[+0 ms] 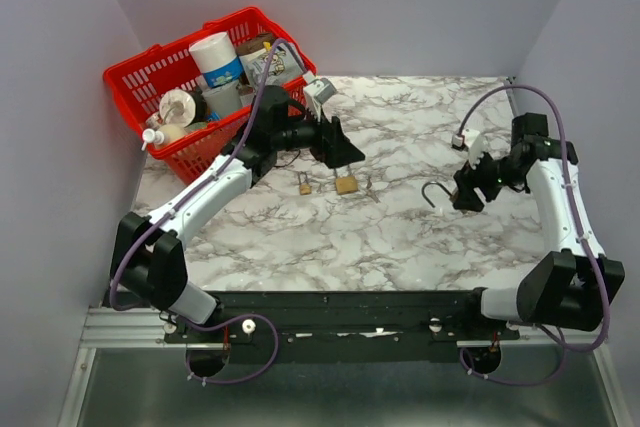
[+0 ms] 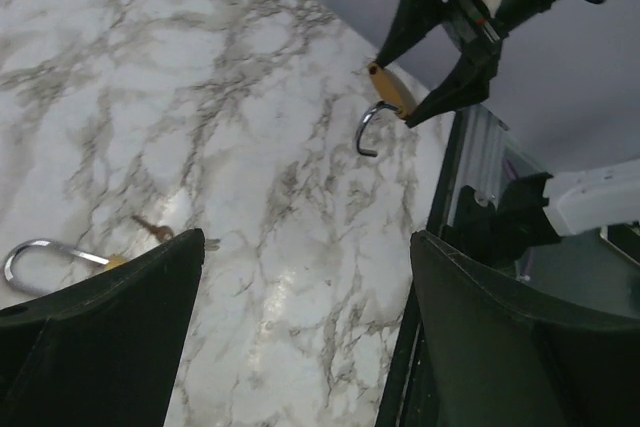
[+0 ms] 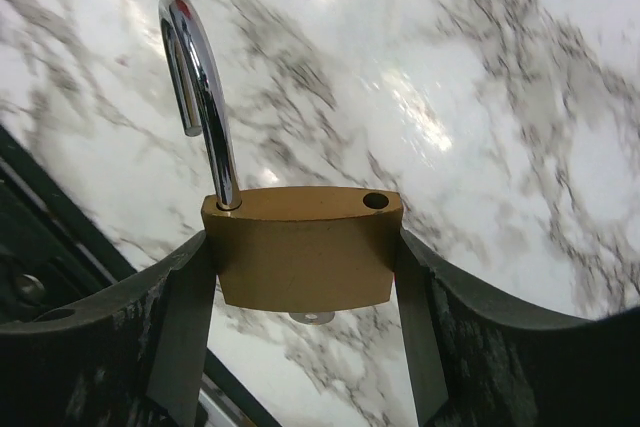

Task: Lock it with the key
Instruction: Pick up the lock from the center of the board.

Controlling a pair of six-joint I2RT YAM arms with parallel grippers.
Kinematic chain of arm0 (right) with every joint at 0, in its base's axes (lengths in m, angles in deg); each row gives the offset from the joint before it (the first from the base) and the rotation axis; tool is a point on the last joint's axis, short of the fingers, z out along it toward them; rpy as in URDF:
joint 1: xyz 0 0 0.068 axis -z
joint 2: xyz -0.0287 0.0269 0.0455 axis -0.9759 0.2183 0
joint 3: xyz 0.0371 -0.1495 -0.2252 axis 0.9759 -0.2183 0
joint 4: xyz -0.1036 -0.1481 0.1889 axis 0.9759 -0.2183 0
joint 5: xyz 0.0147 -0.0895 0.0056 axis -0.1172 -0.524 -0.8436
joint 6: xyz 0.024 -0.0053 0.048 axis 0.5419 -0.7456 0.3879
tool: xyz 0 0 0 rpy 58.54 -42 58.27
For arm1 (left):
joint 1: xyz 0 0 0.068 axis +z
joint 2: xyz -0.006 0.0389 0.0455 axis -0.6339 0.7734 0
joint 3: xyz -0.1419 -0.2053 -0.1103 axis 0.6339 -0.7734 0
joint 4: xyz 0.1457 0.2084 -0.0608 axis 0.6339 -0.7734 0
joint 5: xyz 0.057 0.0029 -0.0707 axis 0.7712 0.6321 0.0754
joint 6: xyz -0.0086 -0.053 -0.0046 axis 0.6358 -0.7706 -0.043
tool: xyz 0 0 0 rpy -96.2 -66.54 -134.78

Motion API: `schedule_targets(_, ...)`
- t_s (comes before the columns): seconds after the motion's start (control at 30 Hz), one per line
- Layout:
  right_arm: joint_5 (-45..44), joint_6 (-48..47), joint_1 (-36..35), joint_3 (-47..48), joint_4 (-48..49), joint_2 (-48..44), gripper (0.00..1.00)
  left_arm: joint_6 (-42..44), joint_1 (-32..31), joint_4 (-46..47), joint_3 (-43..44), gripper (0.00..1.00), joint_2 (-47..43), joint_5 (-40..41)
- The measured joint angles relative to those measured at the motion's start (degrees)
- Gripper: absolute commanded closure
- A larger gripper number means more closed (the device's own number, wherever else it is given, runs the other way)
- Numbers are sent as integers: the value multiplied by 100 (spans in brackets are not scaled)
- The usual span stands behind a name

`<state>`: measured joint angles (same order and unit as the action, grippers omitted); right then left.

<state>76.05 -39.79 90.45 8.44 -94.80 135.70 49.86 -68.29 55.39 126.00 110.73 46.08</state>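
My right gripper is shut on a brass padlock and holds it above the marble table, gripping its two sides. Its steel shackle is swung open. That padlock also shows in the left wrist view. My left gripper is open and empty, well above the table's middle. Right below it lie a second brass padlock and a smaller one. In the left wrist view a shackle and a small key lie beside my left finger.
A red basket full of bottles and packets stands at the back left, close behind the left arm. The marble table ends at the black rail along the near edge. Purple walls close in both sides.
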Motion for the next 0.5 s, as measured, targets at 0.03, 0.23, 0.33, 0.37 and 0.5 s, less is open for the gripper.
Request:
schedule_targets(0.03,125,125,-234,85,-76,-59,97,-59,-85,363,-223,10,0,-227)
schedule_targets(0.23,590,743,-1163,413,-297,-199,97,142,-584,1145,-636,12,229,-925)
schedule_targets(0.33,717,1032,-1565,612,-402,-199,98,424,-883,1165,-590,13,393,-1075)
schedule_targets(0.37,756,1106,-1676,684,-431,-199,98,496,-949,1165,-570,14,437,-1095)
schedule_targets(0.5,826,1311,-2061,909,-509,-208,98,844,-1187,1021,-511,18,549,-1137)
